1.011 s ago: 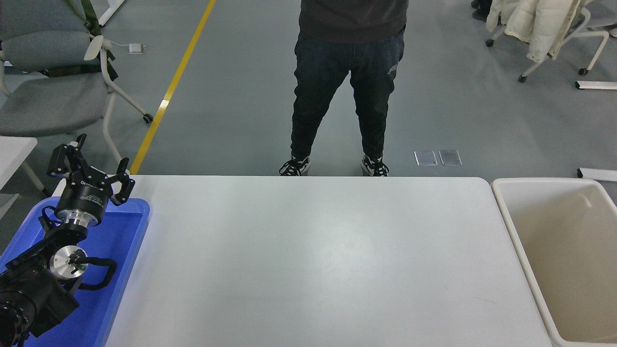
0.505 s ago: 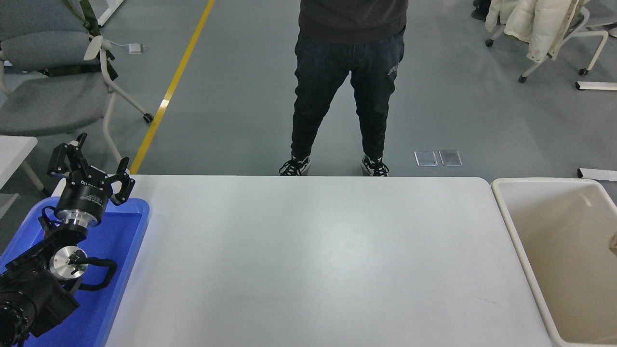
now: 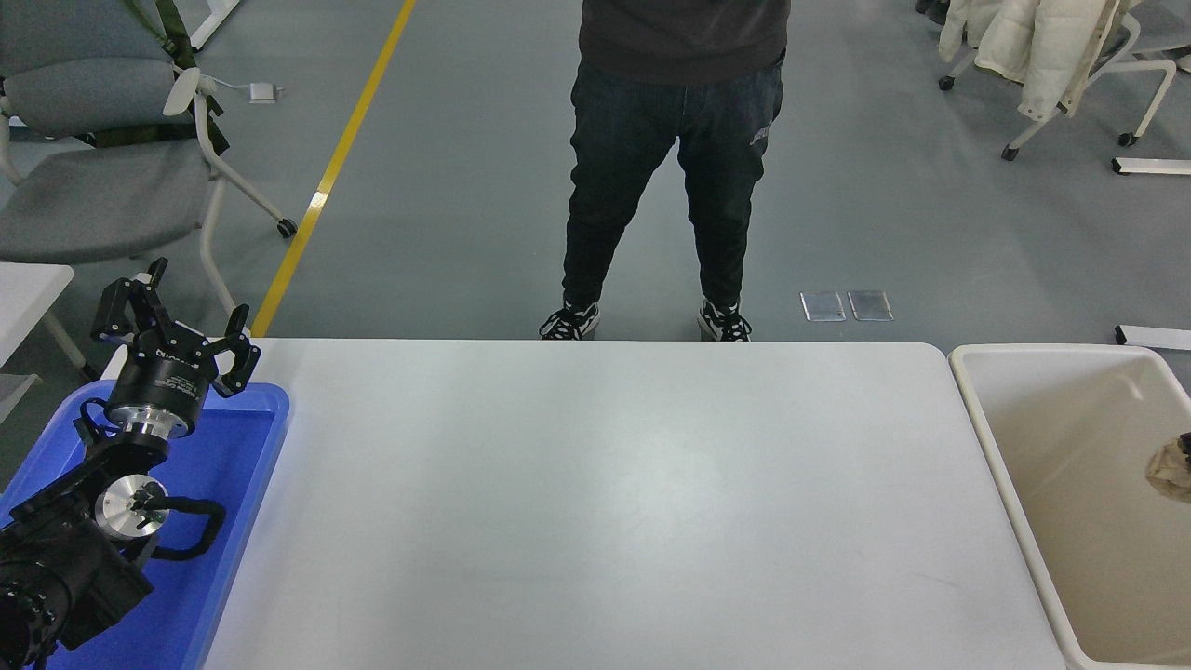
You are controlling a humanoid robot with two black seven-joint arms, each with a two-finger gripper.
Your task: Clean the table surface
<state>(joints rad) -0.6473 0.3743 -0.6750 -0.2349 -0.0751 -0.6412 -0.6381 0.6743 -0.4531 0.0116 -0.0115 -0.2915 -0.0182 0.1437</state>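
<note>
The table surface (image 3: 595,502) is a wide matte white top filling the middle of the view, with nothing lying on it. My left gripper (image 3: 181,312) is parked at the lower left above the far end of a blue tray (image 3: 251,447), its fingers spread open and holding nothing. At the right edge, a crumpled tan wad (image 3: 1169,470) hangs over the cream bin (image 3: 986,437). A small dark part at the picture's edge just above the wad looks like the tip of my right gripper; the rest of that arm is out of view.
A person in dark jeans (image 3: 665,177) stands at the table's far edge, near the middle. A grey office chair (image 3: 102,177) is at the back left. A chair with a white coat (image 3: 1042,46) is at the back right.
The tan wad has come further in from the right edge over the bin; one second ago only a sliver of it was in view. The left arm has not moved.
</note>
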